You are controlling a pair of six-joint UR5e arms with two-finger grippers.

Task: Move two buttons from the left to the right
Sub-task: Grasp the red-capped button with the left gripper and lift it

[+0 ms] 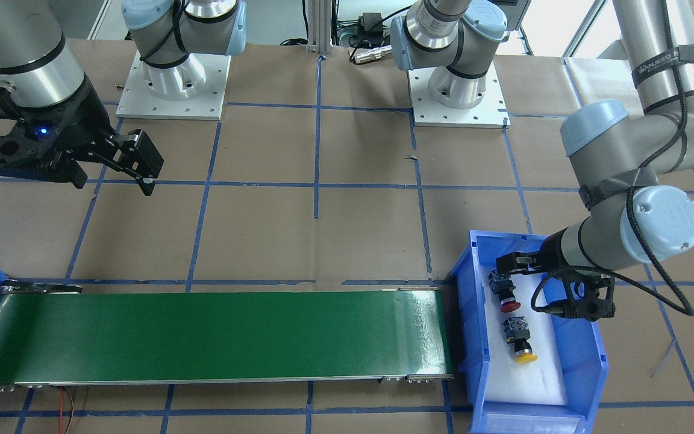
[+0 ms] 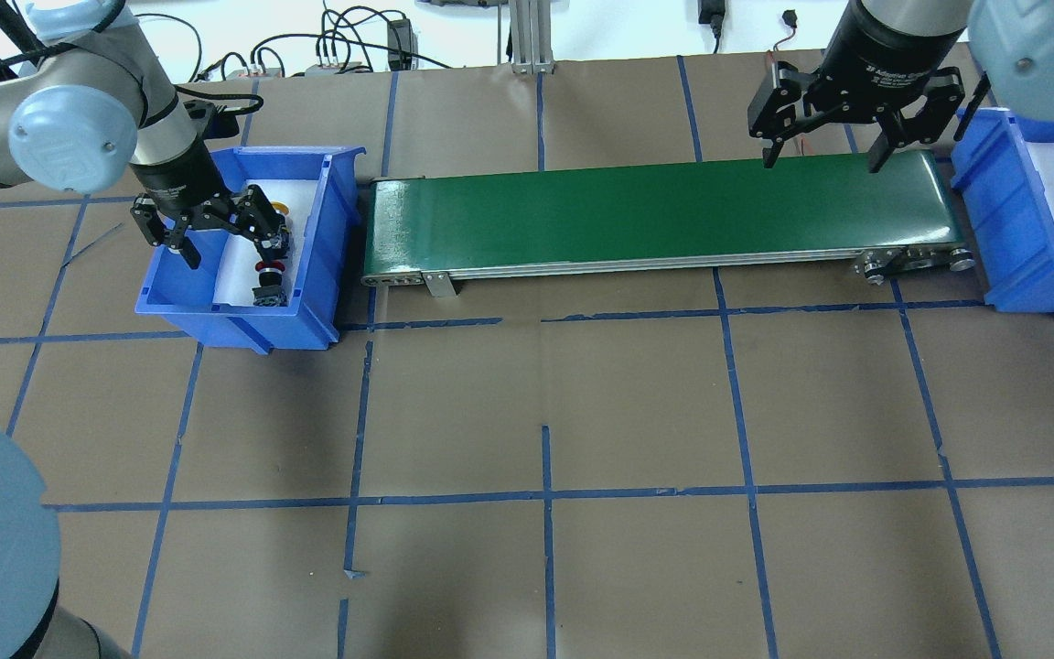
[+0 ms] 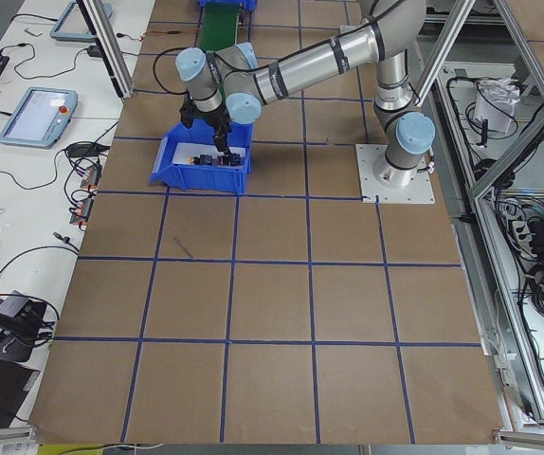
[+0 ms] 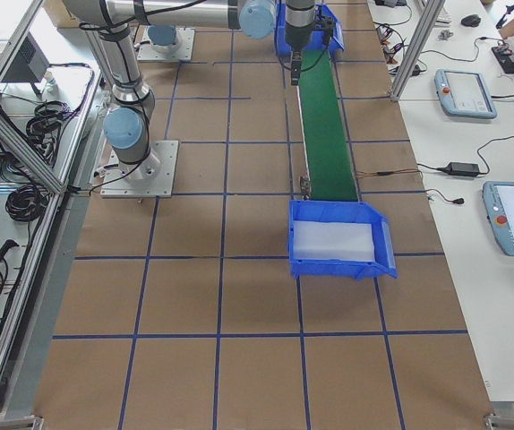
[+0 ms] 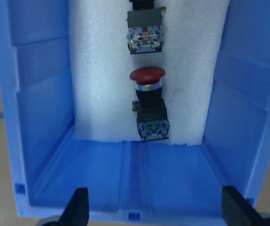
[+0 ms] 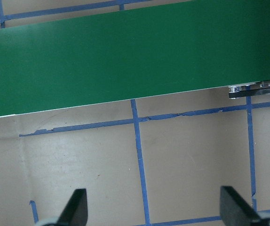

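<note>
The red-capped button (image 1: 503, 293) and the yellow-capped button (image 1: 519, 341) lie on white foam in the blue left bin (image 1: 585, 361). In the overhead view the red button (image 2: 269, 278) shows beside a finger, and the yellow cap (image 2: 279, 209) is partly hidden. My left gripper (image 2: 216, 233) hangs open and empty over this bin. In its wrist view the red button (image 5: 149, 110) lies ahead of the fingertips (image 5: 78, 209), with the other button's body (image 5: 145, 35) beyond it. My right gripper (image 2: 822, 157) is open and empty above the belt's right end.
A green conveyor belt (image 2: 655, 215) runs between the left bin (image 2: 243, 325) and a blue right bin (image 2: 1003, 229) lined with white foam. The right wrist view shows the belt (image 6: 125, 61) and taped brown table paper. Arm bases stand behind.
</note>
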